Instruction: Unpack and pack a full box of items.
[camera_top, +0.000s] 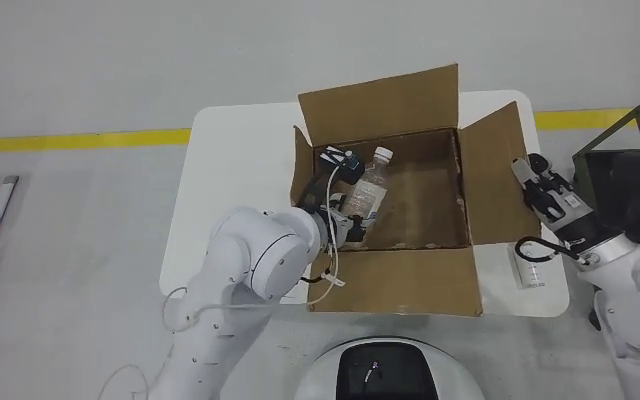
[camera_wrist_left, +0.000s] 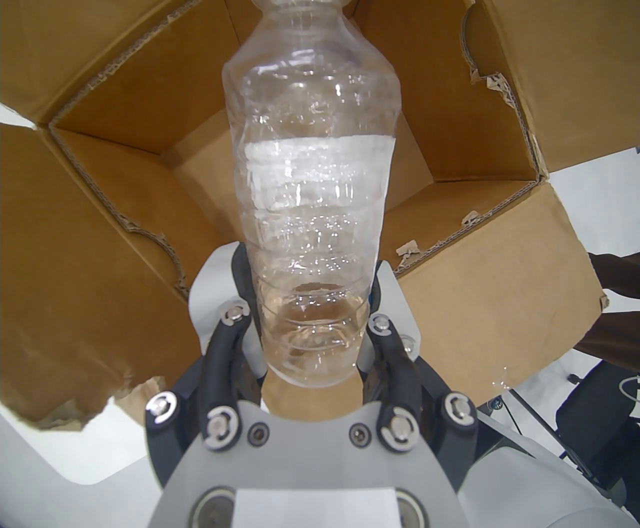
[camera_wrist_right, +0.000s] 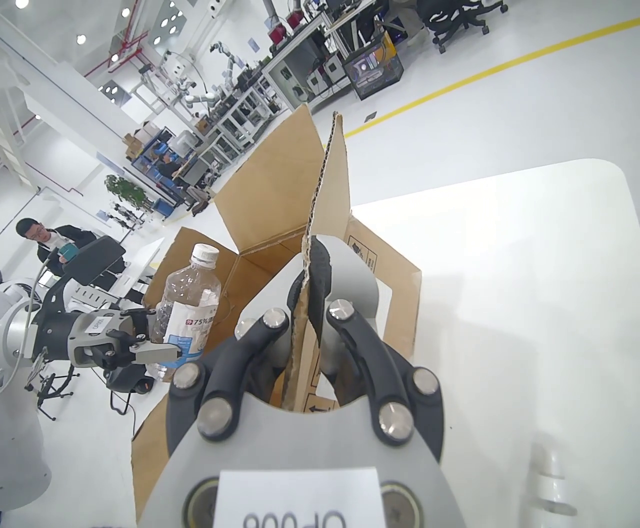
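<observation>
An open cardboard box (camera_top: 400, 110) stands on the white table (camera_top: 230, 180) with its flaps spread. My left gripper (camera_top: 350, 205) is shut on the lower part of a clear plastic bottle (camera_top: 371, 188) with a white cap, held tilted over the box's left side. In the left wrist view the bottle (camera_wrist_left: 315, 200) rises between the fingers (camera_wrist_left: 225, 350), with the box interior (camera_wrist_left: 100, 250) behind it. My right gripper (camera_top: 530, 180) is at the box's right flap (camera_top: 490, 170). In the right wrist view the flap edge (camera_wrist_right: 330, 200) runs between its fingers (camera_wrist_right: 350, 280), pinched.
A white bottle (camera_top: 530, 268) lies on the table right of the box, near the right arm. The box floor (camera_top: 420, 215) looks bare. A dark frame (camera_top: 610, 170) stands off the table's right edge.
</observation>
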